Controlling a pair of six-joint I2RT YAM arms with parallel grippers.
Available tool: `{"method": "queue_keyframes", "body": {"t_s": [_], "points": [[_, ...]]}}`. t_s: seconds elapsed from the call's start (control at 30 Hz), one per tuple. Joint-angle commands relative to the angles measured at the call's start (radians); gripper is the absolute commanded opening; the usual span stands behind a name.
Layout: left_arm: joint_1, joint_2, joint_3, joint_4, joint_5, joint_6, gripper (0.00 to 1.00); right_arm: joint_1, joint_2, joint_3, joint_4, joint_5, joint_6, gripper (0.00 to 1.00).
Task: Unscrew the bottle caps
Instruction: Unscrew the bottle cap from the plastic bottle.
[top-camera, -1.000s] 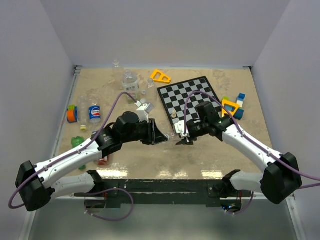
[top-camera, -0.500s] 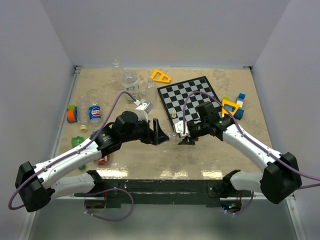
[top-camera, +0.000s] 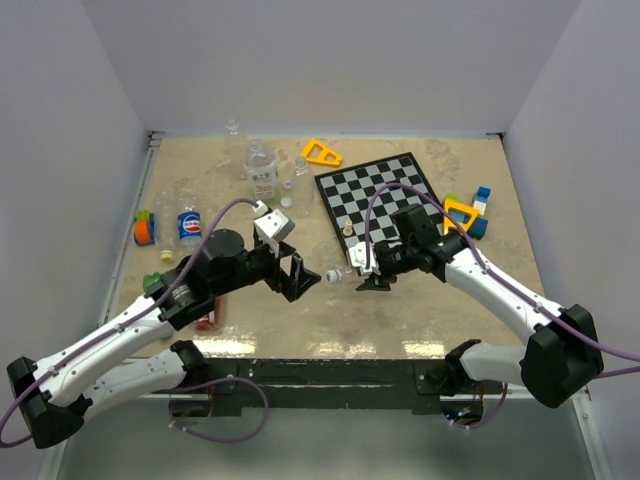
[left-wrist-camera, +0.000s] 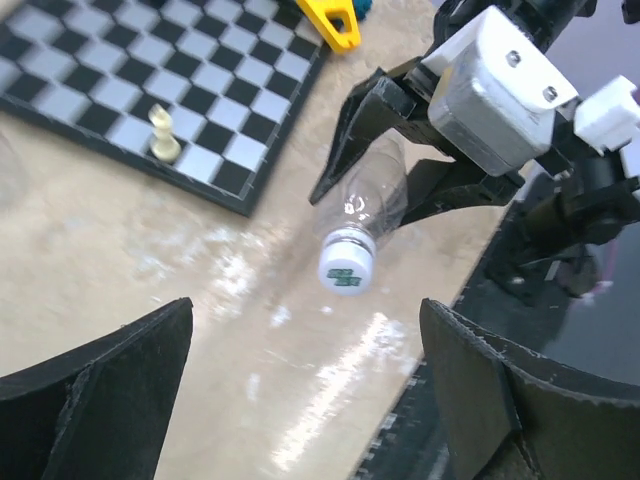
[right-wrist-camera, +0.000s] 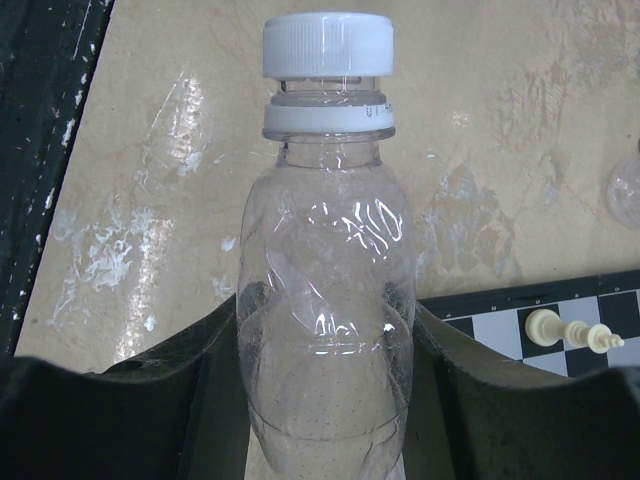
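Note:
My right gripper (top-camera: 362, 278) is shut on a clear unlabelled bottle (right-wrist-camera: 325, 290), its pads pressing both sides of the body. The bottle (top-camera: 345, 272) is held sideways above the table, its neck pointing left. Its white cap (right-wrist-camera: 328, 45) sits on the neck, raised a little above the ring. In the left wrist view the cap (left-wrist-camera: 345, 270) shows green print and faces my left gripper (left-wrist-camera: 305, 400). That gripper (top-camera: 303, 277) is open wide, a short way left of the cap, and holds nothing.
A chessboard (top-camera: 380, 195) with a pale chess piece (left-wrist-camera: 162, 135) lies behind the right arm. Other bottles stand or lie at the back (top-camera: 260, 165) and left (top-camera: 189, 225). A yellow triangle (top-camera: 320, 152) and coloured blocks (top-camera: 470, 215) lie further back and right.
My left gripper has opened off the cap and drawn back to the left. The right gripper and its bottle have stayed in place, and the cap is still on the neck.

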Motion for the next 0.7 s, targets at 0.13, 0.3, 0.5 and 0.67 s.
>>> {"method": "queue_keyframes", "body": {"t_s": [0.13,0.3,0.5,0.67], "points": [[0.005,-0.144,-0.135,0.208,0.049,0.602,1.00,-0.001,-0.008,0.012,-0.006,0.000,-0.009,0.15],[0.005,-0.104,-0.174,0.325,0.184,0.788,1.00,-0.001,-0.008,0.010,-0.007,0.000,-0.009,0.15],[0.003,-0.058,-0.174,0.361,0.261,0.842,1.00,-0.003,-0.008,0.009,-0.006,0.000,-0.010,0.15],[0.003,-0.029,-0.206,0.388,0.312,0.878,1.00,-0.001,-0.008,0.010,-0.007,-0.005,-0.012,0.15]]}}
